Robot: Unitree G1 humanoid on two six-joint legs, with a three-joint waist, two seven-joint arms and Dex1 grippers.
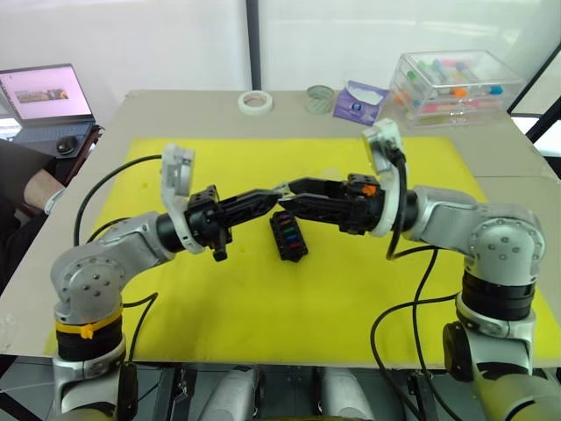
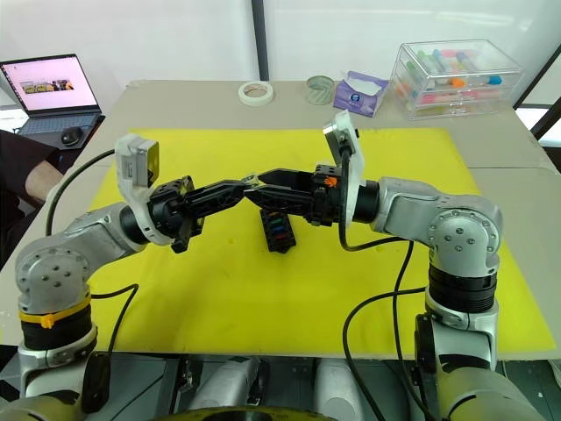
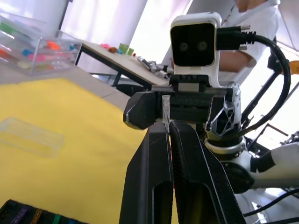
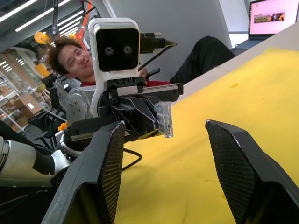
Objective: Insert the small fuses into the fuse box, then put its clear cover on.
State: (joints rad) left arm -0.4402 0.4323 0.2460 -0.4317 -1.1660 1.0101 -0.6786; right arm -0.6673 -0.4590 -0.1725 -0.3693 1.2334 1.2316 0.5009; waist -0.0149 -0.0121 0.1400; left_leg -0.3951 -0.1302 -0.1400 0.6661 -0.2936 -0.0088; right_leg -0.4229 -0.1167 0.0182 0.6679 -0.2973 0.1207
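— Above the yellow mat's middle, what's happening?
— Left gripper (image 1: 273, 195) pinches a clear fuse (image 4: 164, 119); right gripper (image 1: 285, 195) gapes, facing it. Fuse box (image 1: 287, 236) lies below, several coloured fuses seated.
— Cover?
— Clear cover (image 3: 29, 135) still off, on the mat.

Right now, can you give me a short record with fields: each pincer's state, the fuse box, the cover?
Left pincer: shut on small clear-grey blade fuse
Right pincer: open, facing that fuse
Black slotted plastic fuse box: on yellow foam mat, under both pincers, coloured fuses inside
Clear rectangular plastic cover: lying on mat, off the box
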